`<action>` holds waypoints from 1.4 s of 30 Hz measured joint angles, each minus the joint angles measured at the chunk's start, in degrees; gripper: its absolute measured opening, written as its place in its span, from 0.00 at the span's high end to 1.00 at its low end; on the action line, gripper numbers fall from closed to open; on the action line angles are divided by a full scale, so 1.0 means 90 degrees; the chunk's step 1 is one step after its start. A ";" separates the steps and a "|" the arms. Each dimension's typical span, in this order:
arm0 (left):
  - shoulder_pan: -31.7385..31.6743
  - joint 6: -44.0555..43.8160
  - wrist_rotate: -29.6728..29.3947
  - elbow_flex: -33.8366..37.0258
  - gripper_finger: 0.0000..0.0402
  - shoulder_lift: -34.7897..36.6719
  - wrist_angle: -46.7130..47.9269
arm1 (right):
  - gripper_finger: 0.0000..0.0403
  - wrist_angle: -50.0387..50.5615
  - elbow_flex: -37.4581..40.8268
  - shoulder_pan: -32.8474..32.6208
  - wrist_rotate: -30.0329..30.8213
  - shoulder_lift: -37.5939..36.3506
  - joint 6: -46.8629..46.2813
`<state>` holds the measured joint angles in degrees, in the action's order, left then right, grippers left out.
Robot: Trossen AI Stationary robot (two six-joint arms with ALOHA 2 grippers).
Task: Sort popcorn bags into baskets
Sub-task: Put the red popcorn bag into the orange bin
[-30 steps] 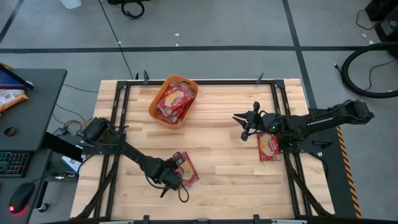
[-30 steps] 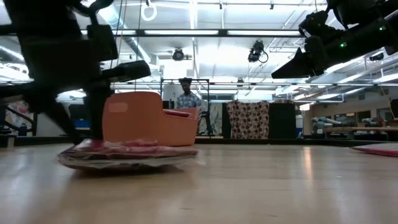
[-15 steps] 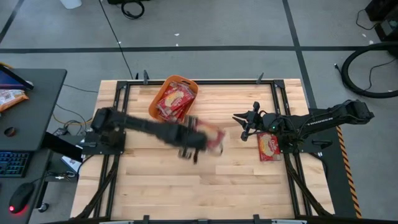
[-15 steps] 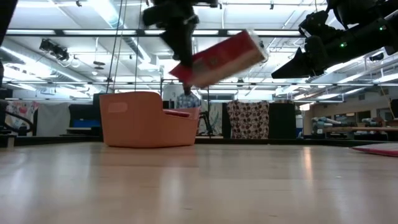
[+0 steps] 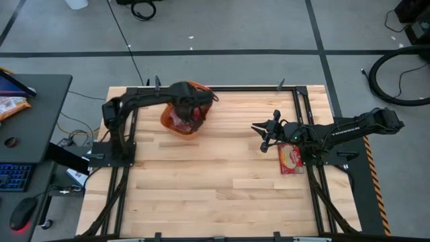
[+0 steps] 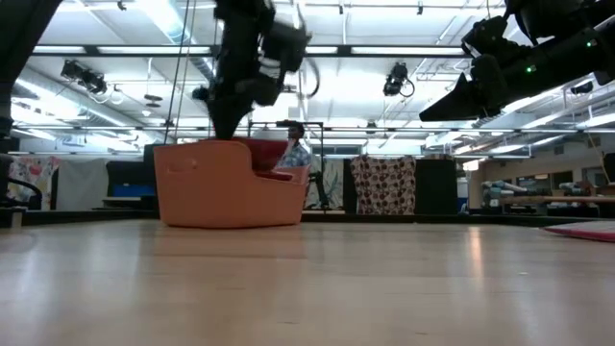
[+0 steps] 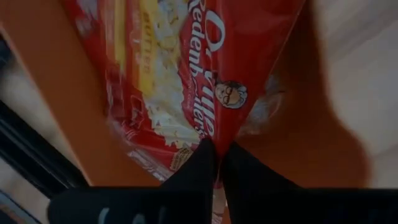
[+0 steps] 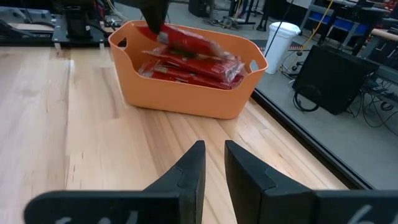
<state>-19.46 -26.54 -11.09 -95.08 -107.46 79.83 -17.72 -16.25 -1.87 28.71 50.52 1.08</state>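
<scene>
My left gripper (image 5: 191, 109) hangs over the orange basket (image 5: 166, 122) at the table's far left and is shut on a red popcorn bag (image 7: 236, 56). Several more red bags (image 8: 199, 67) lie piled inside the basket (image 8: 180, 99). One more popcorn bag (image 5: 290, 158) lies flat on the table near the right edge, under my right arm. My right gripper (image 5: 263, 138) waits above the table's right half, raised, pointing toward the basket, its fingers (image 8: 194, 163) a narrow gap apart and touching nothing. My left gripper (image 7: 217, 148) pinches the bag between its two fingers at one narrow edge (image 7: 217, 134). The fingers come from above, pointing down into the basket (image 6: 211, 192). The bag (image 8: 189, 41) slants out from the fingers over the piled bags; whether its free end rests on them I cannot tell.
A black metal frame (image 5: 222, 88) runs along the table's edges. Bare wood lies between the basket and the right arm and across the near half. A person (image 6: 293, 144) stands in the room behind the basket. A desk with a keyboard (image 5: 13, 176) stands left of the table.
My left gripper took the bag off the table near its near edge, lifted it clear and swung it fast toward the far edge. It now points down over the basket with the bag inside the rim. The right arm kept still.
</scene>
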 joint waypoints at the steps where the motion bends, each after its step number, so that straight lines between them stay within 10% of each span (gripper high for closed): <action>1: -0.0133 0.0009 0.0206 0.0124 0.95 0.0000 -0.0007 | 0.84 0.0000 0.0000 0.0000 0.0000 0.0000 0.0002; 14: -0.0439 -0.0190 0.0293 0.0025 0.73 0.0002 -0.0038 | 0.84 -0.0023 0.0000 0.0000 0.0002 0.0000 0.0007; 26: 0.1170 0.2131 0.0344 -0.0813 0.65 0.0012 -0.0511 | 0.84 -0.0017 0.0000 0.0000 0.0139 0.0000 -0.0259; 42: 0.2250 0.3783 -0.0943 0.1798 0.65 0.1358 -0.3877 | 0.86 0.1773 -0.0590 -0.0317 0.0467 0.0042 -0.1347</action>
<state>0.79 7.51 -19.57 -78.90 -95.24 44.94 -1.76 -21.56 -4.72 32.91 50.90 -11.04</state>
